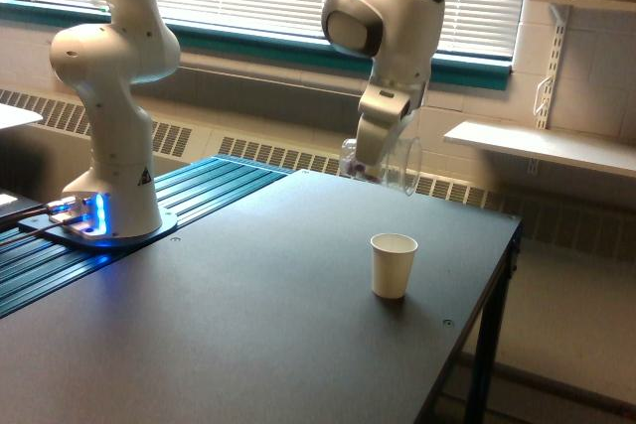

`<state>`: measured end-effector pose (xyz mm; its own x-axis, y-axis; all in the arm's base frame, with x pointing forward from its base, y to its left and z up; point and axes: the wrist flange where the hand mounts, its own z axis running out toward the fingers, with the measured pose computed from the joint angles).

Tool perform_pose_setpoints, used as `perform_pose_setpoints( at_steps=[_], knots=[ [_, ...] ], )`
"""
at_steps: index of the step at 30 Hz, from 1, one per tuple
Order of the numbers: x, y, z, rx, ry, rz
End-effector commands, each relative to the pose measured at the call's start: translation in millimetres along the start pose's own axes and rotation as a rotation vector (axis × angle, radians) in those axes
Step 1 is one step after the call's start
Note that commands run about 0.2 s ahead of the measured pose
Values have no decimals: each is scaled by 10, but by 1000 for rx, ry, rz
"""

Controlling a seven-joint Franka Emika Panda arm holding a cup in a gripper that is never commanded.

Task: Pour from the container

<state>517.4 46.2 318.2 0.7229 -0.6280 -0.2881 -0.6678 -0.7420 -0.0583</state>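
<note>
The container [390, 163] is a small clear plastic cup held tilted on its side, mouth toward the exterior view's right, with dark reddish bits faintly showing near its base. My gripper [370, 158] is shut on it, its fingers mostly hidden behind the white hand. It hangs above the black table [248, 325], up and slightly to the left of a white paper cup [393, 265] that stands upright on the table.
The arm's white base [111, 206] with blue lights stands at the exterior view's left on a ribbed teal strip. The table's right edge [487, 315] drops off close to the paper cup. A wall shelf [542, 146] and window blinds lie behind.
</note>
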Motion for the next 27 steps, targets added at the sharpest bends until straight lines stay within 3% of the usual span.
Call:
perform_pose_setpoints(
  at_steps=[1, 8, 27],
  knots=[
    [15, 65, 75, 13, -51, 5],
    [18, 160, 137, 33, -109, 43],
    [120, 473, 180, 76, -171, 124]
  ],
)
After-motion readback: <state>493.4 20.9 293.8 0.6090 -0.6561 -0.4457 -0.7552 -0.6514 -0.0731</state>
